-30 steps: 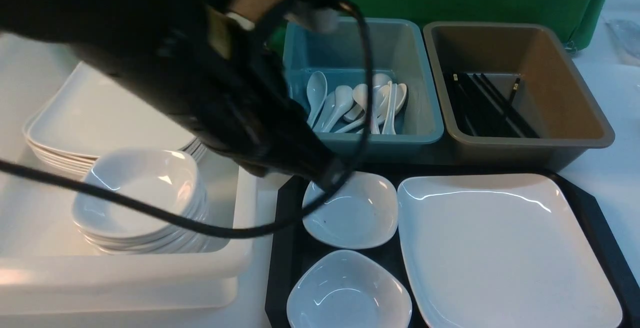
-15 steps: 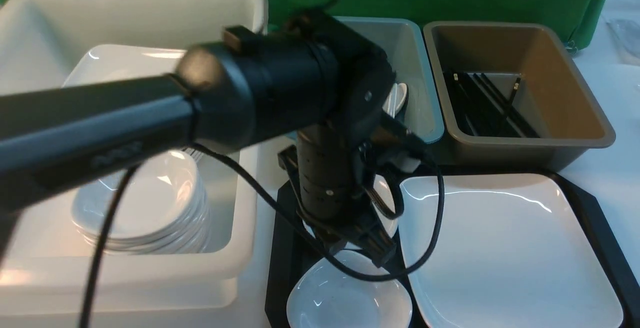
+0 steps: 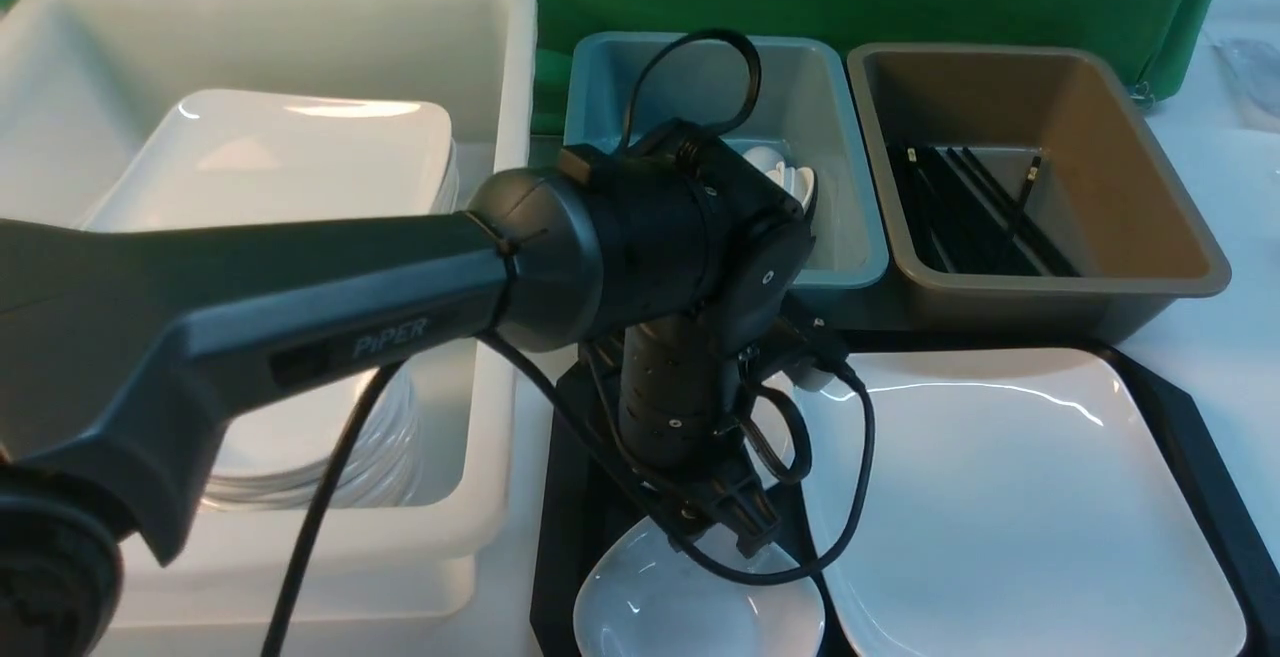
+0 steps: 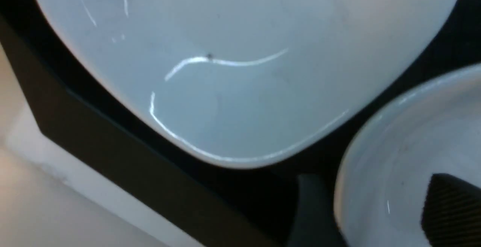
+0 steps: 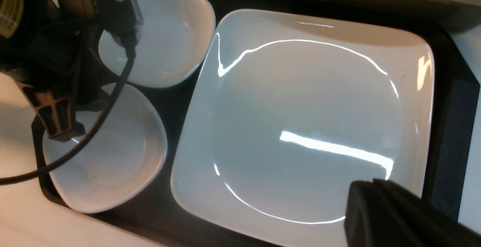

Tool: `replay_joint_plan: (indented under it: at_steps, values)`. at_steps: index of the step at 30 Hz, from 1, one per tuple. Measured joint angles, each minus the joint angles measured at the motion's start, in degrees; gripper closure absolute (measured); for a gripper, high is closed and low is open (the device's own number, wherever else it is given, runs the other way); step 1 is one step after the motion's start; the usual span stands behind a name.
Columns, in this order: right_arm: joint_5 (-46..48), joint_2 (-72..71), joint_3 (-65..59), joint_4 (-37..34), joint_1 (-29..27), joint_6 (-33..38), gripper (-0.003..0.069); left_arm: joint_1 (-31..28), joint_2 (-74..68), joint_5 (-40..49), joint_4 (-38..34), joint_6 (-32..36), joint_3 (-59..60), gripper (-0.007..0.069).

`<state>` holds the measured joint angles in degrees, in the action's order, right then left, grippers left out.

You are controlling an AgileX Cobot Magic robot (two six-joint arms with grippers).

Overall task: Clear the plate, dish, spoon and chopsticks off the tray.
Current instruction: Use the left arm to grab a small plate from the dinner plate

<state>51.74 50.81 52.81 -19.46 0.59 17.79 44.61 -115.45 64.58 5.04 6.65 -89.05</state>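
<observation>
L hand (image 3: pixel 742 529) released, jaws straddling near dish (image 3: pixel 660 612) rim for pinch pickup; R hand (image 5: pixel 372 190) clenched, empty, facing plate (image 5: pixel 300 100).

two small dishes (image 5: pixel 169 40) (image 5: pixel 112 164), one plate (image 5: pixel 300 108), one tray (image 3: pixel 562 537), three tubs (image 3: pixel 500 57) (image 3: pixel 850 217) (image 3: pixel 1130 157).

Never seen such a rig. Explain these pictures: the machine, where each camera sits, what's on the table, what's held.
A two-armed robot. One camera looks forward from it; one sits on each wrist. On the tray lie a plate, a near dish and a far dish. Nearby stand a white tub of crockery, a blue tub of spoons and a brown tub of chopsticks. The left gripper is open astride the near dish's rim; the right gripper is shut. Neither holds anything.
</observation>
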Motion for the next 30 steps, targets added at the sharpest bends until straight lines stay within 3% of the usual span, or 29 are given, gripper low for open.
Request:
replay_joint_plan:
  at_steps: [4,8,20,25,30]
  values:
    - [-0.13,0.0,0.0,-0.11,0.0,0.03,0.0641,0.0,-1.18,-0.4,0.58,-1.56,0.0,0.0106]
    - [-0.18,0.0,0.0,-0.12,0.0,0.35,0.0641,-0.88,-3.28,0.26,0.86,-4.28,0.0,0.0081]
    - [-0.3,0.0,0.0,-0.28,0.0,1.08,0.0641,-3.19,-4.28,4.59,-8.6,-1.96,-0.1,0.0076]
    - [-0.37,0.0,0.0,-0.33,0.0,1.14,0.0641,-3.19,-4.28,5.02,-9.34,-1.96,-0.1,0.0076]
    - [-0.37,0.0,0.0,-0.33,0.0,1.14,0.0641,-3.19,-4.35,4.6,-9.54,-1.73,-0.1,0.0139]
